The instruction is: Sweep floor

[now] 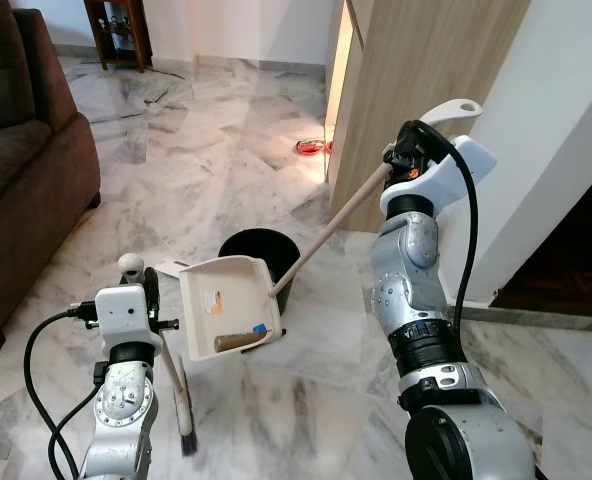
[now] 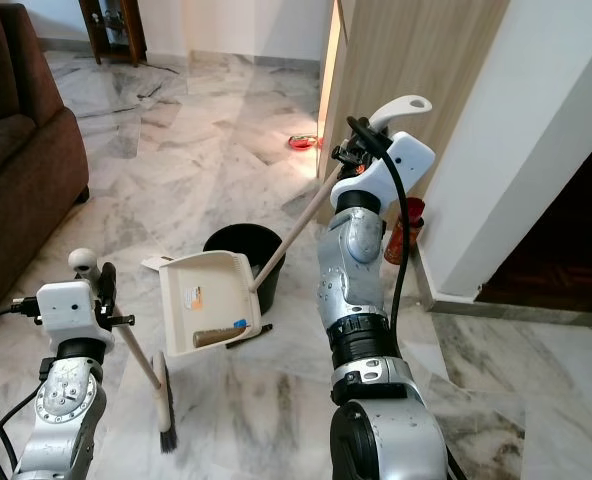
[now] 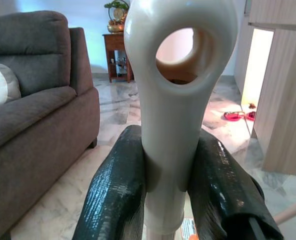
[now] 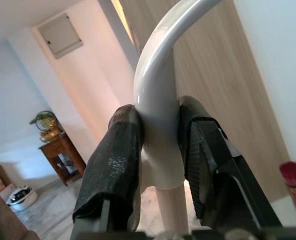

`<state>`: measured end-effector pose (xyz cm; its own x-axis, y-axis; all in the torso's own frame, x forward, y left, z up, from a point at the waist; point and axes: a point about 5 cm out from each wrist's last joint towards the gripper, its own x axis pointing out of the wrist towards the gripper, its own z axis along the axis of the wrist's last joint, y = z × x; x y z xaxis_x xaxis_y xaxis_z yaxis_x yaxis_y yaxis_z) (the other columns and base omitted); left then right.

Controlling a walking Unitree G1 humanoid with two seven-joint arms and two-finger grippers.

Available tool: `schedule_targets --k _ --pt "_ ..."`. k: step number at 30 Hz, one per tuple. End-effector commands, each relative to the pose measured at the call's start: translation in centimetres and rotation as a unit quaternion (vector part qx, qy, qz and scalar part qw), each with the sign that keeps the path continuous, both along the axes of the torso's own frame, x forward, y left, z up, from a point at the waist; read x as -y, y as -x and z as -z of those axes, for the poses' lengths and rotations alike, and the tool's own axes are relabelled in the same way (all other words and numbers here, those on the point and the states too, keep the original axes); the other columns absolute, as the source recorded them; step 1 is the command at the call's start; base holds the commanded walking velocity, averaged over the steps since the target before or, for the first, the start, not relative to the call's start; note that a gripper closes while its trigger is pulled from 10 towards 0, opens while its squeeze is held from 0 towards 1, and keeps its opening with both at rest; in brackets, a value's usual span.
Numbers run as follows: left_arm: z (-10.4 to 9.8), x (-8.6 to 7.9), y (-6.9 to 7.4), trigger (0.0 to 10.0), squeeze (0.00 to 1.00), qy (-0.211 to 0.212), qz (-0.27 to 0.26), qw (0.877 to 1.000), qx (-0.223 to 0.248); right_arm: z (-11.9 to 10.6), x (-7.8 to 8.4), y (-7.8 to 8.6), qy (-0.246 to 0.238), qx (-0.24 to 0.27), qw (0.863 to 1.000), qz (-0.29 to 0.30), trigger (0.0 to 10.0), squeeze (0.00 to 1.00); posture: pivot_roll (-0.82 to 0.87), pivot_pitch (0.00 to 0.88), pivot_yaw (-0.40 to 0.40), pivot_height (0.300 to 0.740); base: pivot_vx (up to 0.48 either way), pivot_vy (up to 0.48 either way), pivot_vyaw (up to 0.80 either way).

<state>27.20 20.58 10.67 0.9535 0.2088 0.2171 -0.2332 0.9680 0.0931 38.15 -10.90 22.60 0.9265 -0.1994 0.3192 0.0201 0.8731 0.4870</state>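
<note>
While your right gripper (image 4: 160, 145) clamps the dustpan (image 1: 228, 305) handle, holding it tilted in front of the black bin (image 1: 259, 248) with debris still inside, your left gripper (image 3: 168, 187) pinches the broom (image 1: 176, 375) upright — parked, out of the way

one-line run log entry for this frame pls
left gripper: shut on broom handle | right gripper: shut on dustpan handle | dustpan: raised, tilted beside black bin, debris inside

Tilted dustpan (image 1: 228, 305) before black bin (image 1: 259, 252)
</note>
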Motion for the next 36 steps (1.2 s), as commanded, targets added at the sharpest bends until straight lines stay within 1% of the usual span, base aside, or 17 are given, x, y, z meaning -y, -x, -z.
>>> schedule_targets --k 1,36 --pt "-1.46 0.10 -0.10 10.0 0.00 -0.017 0.007 0.999 0.033 -2.22 0.03 -0.07 -0.010 0.046 0.999 0.002 10.0 0.00 0.12 0.000 -0.065 0.740 0.345 0.000 0.00" --pt "-1.53 0.04 -0.05 10.0 0.00 -0.018 0.007 0.999 0.034 -2.27 0.03 -0.15 -0.012 0.047 0.999 0.002 10.0 0.00 0.12 0.000 -0.067 0.740 0.370 0.000 0.00"
